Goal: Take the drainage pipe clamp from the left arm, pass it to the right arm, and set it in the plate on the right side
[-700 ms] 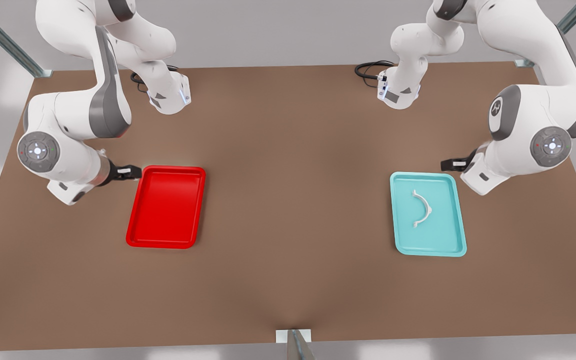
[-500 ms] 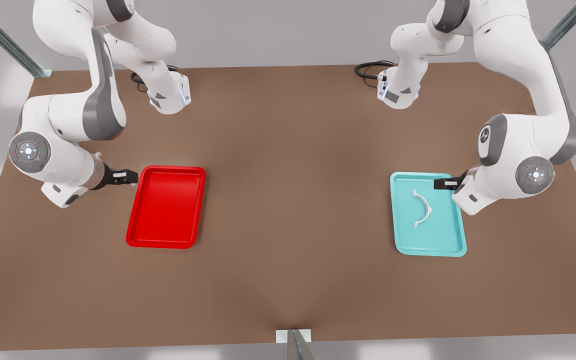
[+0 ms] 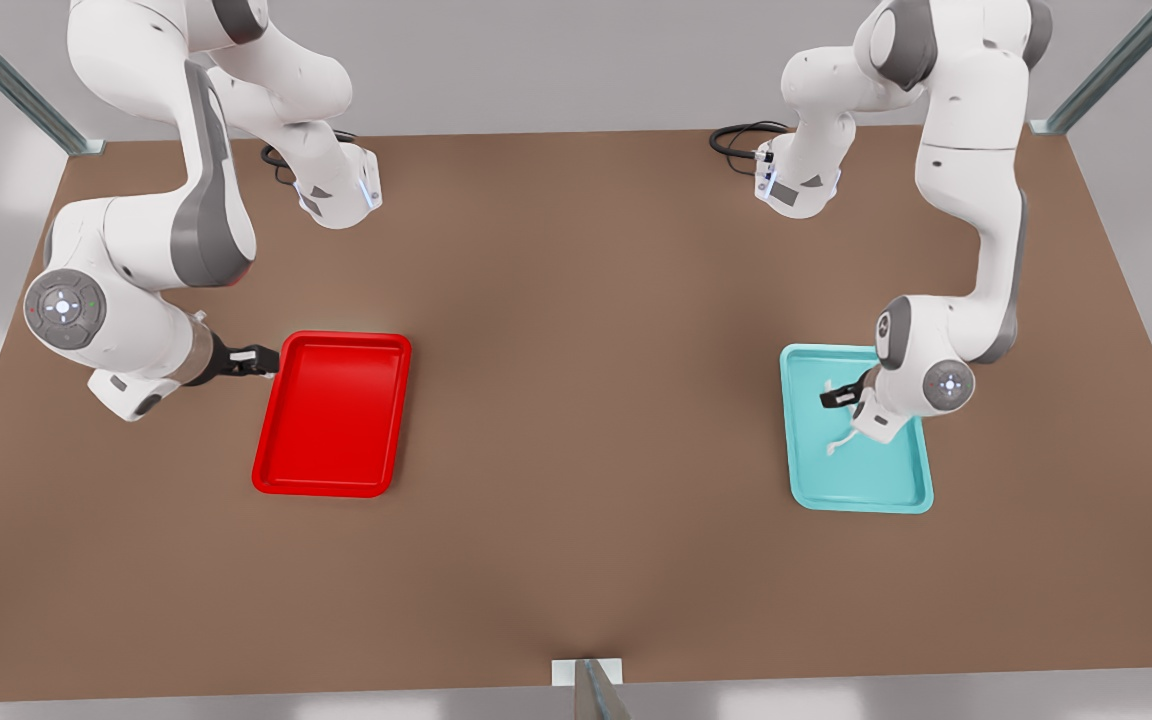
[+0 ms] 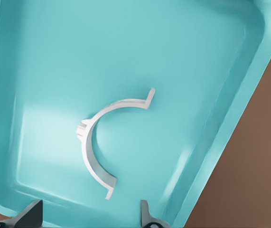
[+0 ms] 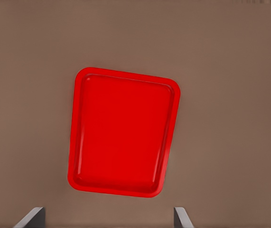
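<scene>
The left gripper (image 3: 839,397) hangs over the teal tray (image 3: 911,495) at the front view's right, its 2 fingers spread wide: in the left wrist view the fingertips (image 4: 31,213) stand well apart with nothing between them, and they touch nothing that can be seen. The drainage pipe clamp (image 4: 99,142) lies flat on the floor of the teal tray (image 4: 230,95), a white half-ring with bent tabs at both ends; in the front view the left arm's wrist covers most of the clamp (image 3: 839,443), leaving 1 end showing below the gripper. The right gripper (image 3: 261,360) hovers high above the table by the long left edge of the plate (image 3: 336,415) at the front view's left, and its fingertips (image 5: 31,217) also stand wide apart in the right wrist view, holding nothing. The plate (image 5: 121,128) is a glossy red tray with a raised rim, resting on the brown table (image 3: 576,350) well apart from the teal tray. Compared with 0.5 s ago, the left arm has swung inward and down, so its gripper has gone from the tray's far corner to a spot right above the clamp, while the clamp itself lies where it did. The right arm has barely shifted, its gripper staying beside the plate's edge.
</scene>
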